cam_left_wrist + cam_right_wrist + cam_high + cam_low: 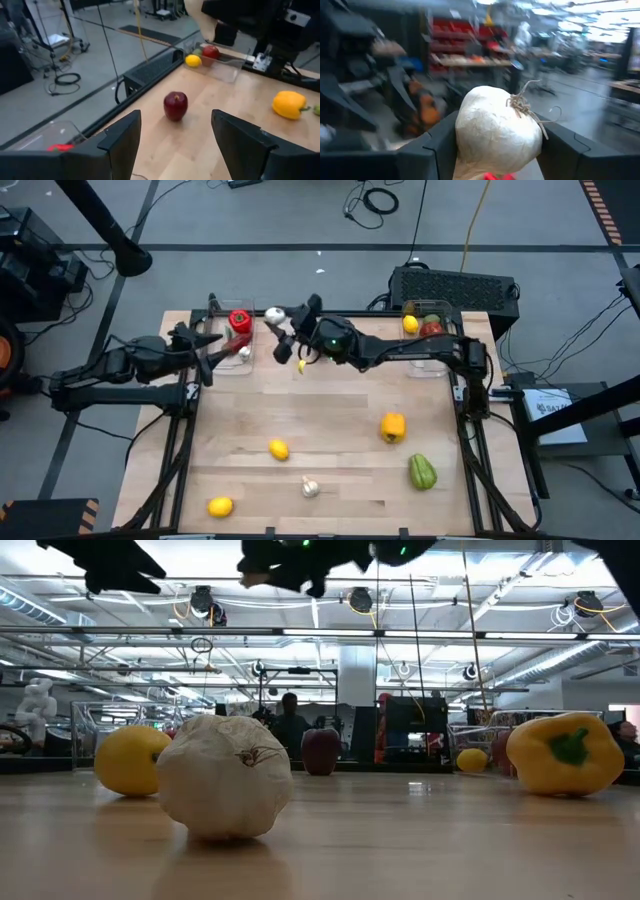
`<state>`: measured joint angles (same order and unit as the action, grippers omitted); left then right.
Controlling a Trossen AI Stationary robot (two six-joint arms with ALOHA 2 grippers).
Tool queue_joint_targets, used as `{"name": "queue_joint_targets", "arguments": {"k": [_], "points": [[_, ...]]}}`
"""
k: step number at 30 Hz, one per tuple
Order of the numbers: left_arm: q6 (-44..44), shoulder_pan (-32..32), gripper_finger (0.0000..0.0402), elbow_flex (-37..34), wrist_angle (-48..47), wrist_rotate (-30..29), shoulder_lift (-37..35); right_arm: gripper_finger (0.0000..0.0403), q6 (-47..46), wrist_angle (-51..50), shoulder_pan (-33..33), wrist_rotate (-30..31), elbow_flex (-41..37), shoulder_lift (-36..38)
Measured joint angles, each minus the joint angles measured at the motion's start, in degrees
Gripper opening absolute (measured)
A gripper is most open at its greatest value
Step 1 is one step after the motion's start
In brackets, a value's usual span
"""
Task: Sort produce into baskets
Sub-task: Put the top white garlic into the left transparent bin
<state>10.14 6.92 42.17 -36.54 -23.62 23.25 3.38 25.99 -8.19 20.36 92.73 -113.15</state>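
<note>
From above, the right gripper point(275, 317) carries a garlic bulb point(273, 314) beside the left basket point(229, 335), likely for dropping in; loose produce dots the wooden bench point(330, 430). Its wrist view shows jaws clamped on the bulb. The left gripper point(175, 145) hangs empty, jaws apart.
</note>
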Motion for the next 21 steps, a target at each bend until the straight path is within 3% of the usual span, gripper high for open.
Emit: {"name": "queue_joint_targets", "arguments": {"k": [6, 15, 21], "points": [[-0.11, 0.02, 0.0248, -0.04, 0.05, -0.67, -1.16, 0.0210, -4.93, 10.24, -2.65, -3.97, 2.78, -8.73], [-0.10, 0.02, 0.0248, -0.07, 0.10, -0.89, -1.16, 0.0210, -5.65, -0.57, -3.09, -4.20, 21.74, -25.51], [-0.09, 0.02, 0.0248, -0.07, 0.09, -0.91, -1.16, 0.0210, -5.69, -2.68, -3.01, -4.25, 33.09, -34.86]]}}
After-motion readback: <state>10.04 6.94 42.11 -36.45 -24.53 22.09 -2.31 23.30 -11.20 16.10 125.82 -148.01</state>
